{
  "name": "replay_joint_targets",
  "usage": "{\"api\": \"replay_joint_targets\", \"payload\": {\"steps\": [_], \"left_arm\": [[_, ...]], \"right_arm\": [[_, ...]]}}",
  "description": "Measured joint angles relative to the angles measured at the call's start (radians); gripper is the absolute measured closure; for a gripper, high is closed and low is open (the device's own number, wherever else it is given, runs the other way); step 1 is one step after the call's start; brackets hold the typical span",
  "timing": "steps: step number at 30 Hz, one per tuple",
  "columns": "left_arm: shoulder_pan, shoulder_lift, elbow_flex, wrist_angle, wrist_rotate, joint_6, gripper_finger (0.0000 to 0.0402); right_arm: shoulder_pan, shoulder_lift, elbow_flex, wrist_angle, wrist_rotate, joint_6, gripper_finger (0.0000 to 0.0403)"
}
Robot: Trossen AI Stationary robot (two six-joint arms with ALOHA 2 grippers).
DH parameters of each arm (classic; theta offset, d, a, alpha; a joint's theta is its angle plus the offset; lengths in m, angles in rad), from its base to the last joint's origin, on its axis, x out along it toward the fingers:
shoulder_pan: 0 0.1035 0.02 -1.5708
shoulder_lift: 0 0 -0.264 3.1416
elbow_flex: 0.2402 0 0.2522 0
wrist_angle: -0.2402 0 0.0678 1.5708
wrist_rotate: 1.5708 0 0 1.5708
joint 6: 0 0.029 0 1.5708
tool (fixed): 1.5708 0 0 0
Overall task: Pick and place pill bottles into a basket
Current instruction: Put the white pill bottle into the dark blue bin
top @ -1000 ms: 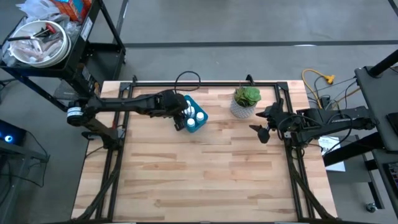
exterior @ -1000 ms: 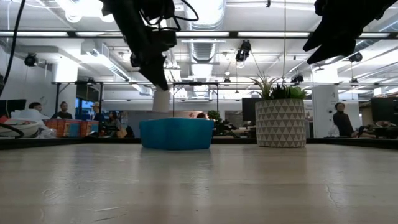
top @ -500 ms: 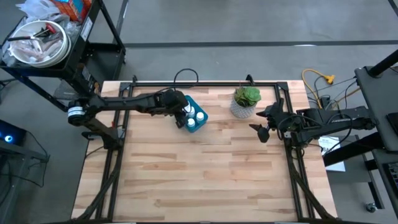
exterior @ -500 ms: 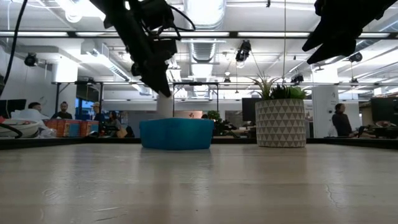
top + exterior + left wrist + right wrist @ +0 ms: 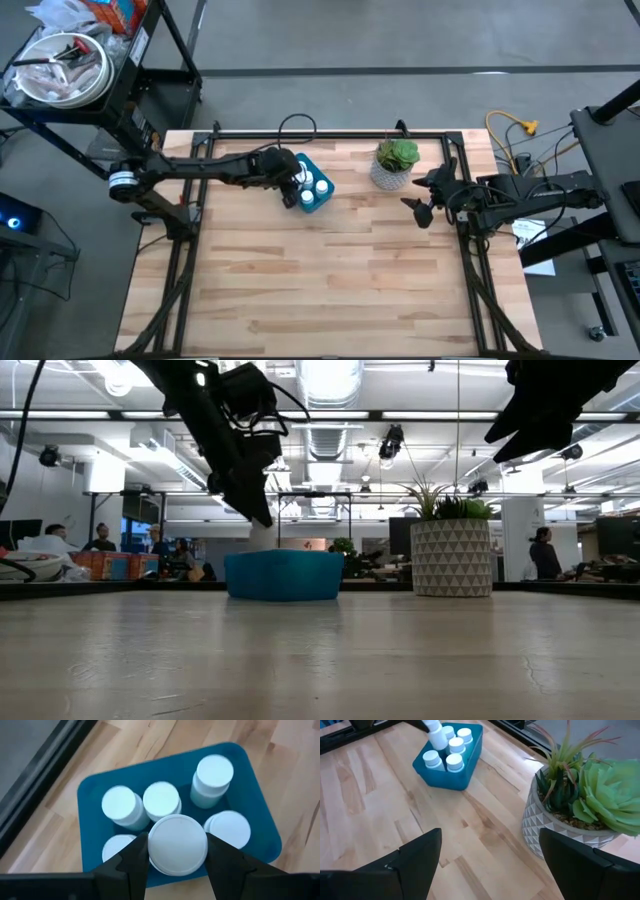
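The blue basket [image 5: 314,190] stands on the table's far middle, and also shows in the low view [image 5: 284,576]. Several white pill bottles [image 5: 214,774] stand upright inside it. My left gripper [image 5: 177,857] is over the basket's near-left part, shut on one more pill bottle [image 5: 177,845], which also shows in the low view [image 5: 263,537]. My right gripper [image 5: 418,210] hangs open and empty above the table's right side, near the plant pot [image 5: 395,165]. My left gripper pinches the bottle between its two fingers [image 5: 132,862], one on each side just below the round cap [image 5: 177,837]. The fingers come from above, slanting down. The bottle hangs below them roughly upright, its lower end [image 5: 264,546] at the basket's rim; whether it touches the basket's floor I cannot tell.
A white patterned pot with a green plant [image 5: 585,805] stands to the right of the basket, close to my right gripper. The wooden tabletop [image 5: 330,280] in front of the basket is bare. People and desks show in the room beyond the table [image 5: 545,555].
My left gripper has gone down toward the basket with the pill bottle held upright between its fingers. The bottle's lower end has sunk to the basket's rim.
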Motion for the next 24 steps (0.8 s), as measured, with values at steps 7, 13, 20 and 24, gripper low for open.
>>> {"api": "replay_joint_targets", "payload": {"steps": [7, 13, 20, 24], "left_arm": [[0.009, 0.000, -0.016, 0.017, -0.001, 0.001, 0.0252], [0.024, 0.029, -0.018, 0.026, 0.003, 0.008, 0.0252], [0.026, 0.091, -0.016, 0.040, 0.041, 0.003, 0.0252], [0.026, 0.094, -0.016, 0.050, 0.035, 0.003, 0.0252]], "right_arm": [[0.000, 0.000, 0.000, 0.000, 0.002, 0.000, 0.0078], [0.000, 0.000, 0.000, 0.000, 0.003, 0.000, 0.0078], [0.000, 0.000, 0.000, 0.000, 0.005, 0.007, 0.0078], [0.000, 0.000, 0.000, -0.001, 0.005, 0.007, 0.0078]]}}
